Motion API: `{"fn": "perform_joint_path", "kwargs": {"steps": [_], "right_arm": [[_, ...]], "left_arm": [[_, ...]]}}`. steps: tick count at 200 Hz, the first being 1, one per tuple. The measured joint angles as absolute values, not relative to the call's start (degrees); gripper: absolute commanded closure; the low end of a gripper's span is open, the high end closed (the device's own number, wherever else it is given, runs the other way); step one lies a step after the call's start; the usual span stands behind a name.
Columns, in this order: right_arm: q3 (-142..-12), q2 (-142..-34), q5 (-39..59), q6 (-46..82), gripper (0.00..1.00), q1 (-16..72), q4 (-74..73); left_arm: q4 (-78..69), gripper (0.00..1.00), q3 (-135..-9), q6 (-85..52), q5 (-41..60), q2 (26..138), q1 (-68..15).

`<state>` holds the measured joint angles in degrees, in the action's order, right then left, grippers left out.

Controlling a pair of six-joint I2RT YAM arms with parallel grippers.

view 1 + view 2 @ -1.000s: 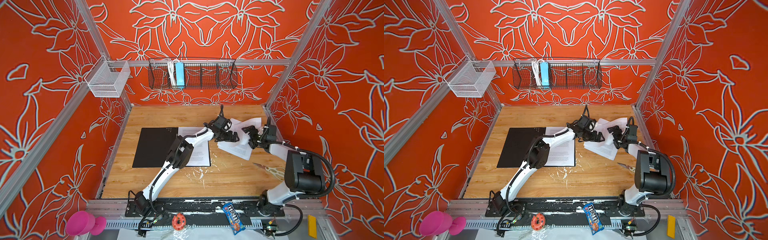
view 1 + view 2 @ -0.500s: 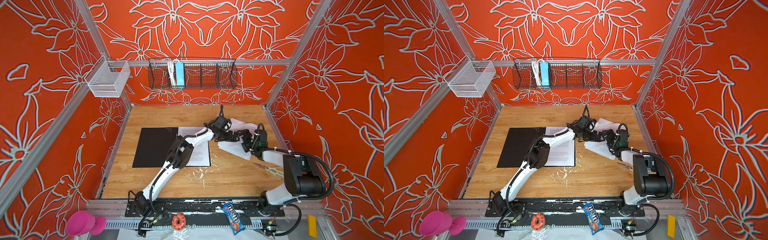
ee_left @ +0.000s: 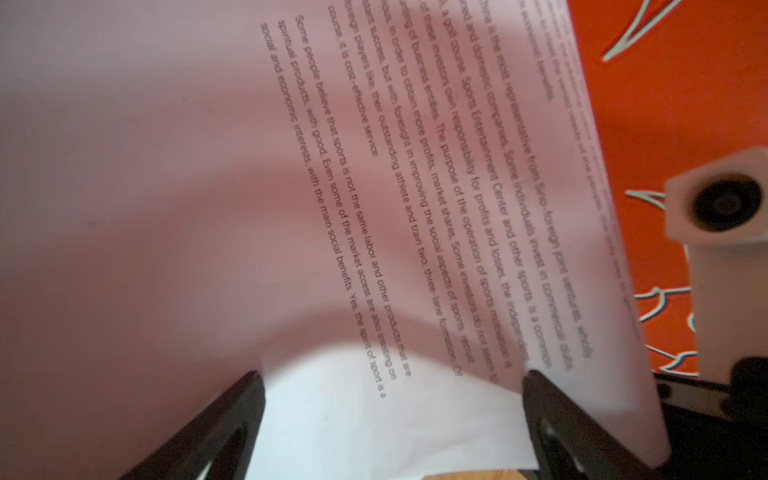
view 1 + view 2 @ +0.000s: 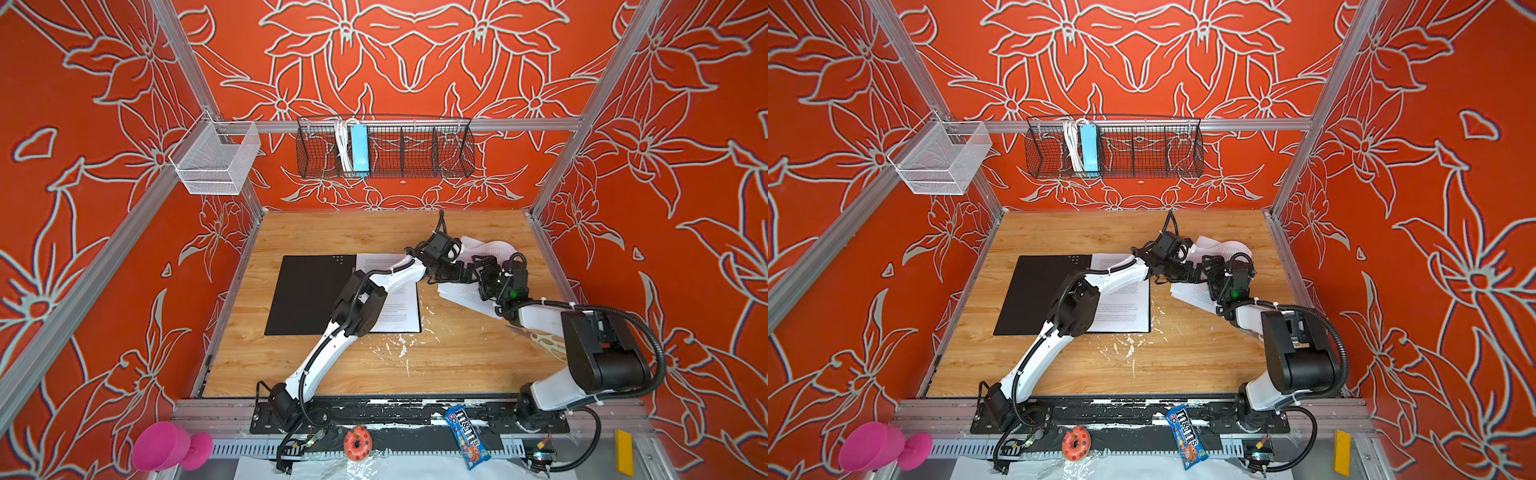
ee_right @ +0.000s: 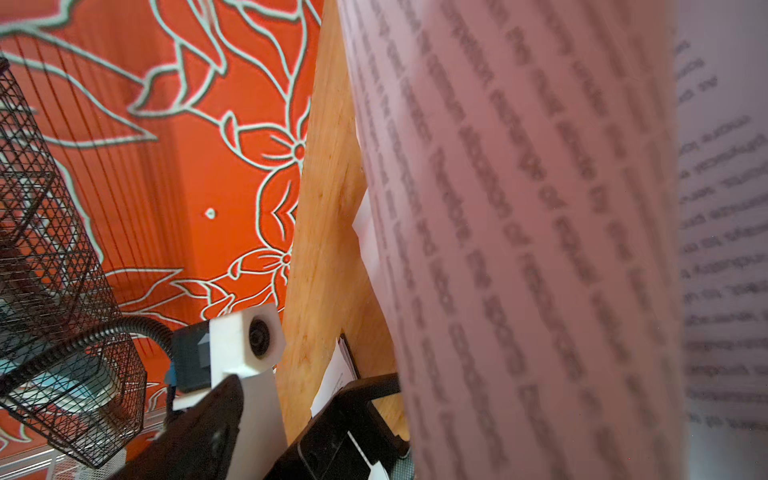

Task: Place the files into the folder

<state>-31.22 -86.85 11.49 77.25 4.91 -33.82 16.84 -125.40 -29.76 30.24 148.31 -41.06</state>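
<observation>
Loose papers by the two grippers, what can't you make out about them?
- Sheet count: in both top views the left gripper and right gripper cover the overlapping papers.
- Whether the right gripper touches paper: a curled sheet fills the right half of the right wrist view.
- That sheet's print: blurred, too close.
</observation>
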Motion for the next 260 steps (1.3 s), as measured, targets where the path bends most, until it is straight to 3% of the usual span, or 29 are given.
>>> {"fn": "perform_joint_path", "kwargs": {"steps": [113, 151, 215, 244, 260], "right_arm": [[-31.0, -84.0, 8.8, 78.0, 0.04, 7.9, -29.3], [-30.6, -79.7, 6.7, 76.3, 0.06, 4.2, -24.9], [-28.8, -82.9, 6.7, 75.6, 0.12, -2.1, -23.1], [-28.8, -83.0, 6.9, 75.5, 0.24, -2.3, -23.2], [-28.7, -83.2, 6.9, 75.5, 0.39, -2.3, -23.6]], "left_arm": [[12.1, 0.02, -122.1, -30.5, 31.9, 147.6, -40.9], [10.7, 0.02, -121.3, -30.5, 32.7, 147.5, -40.9], [10.1, 0.02, -121.0, -30.8, 33.5, 147.5, -40.8], [10.0, 0.02, -121.0, -31.0, 33.6, 147.5, -40.8], [10.0, 0.02, -121.0, -31.0, 33.7, 147.5, -40.7]]}}
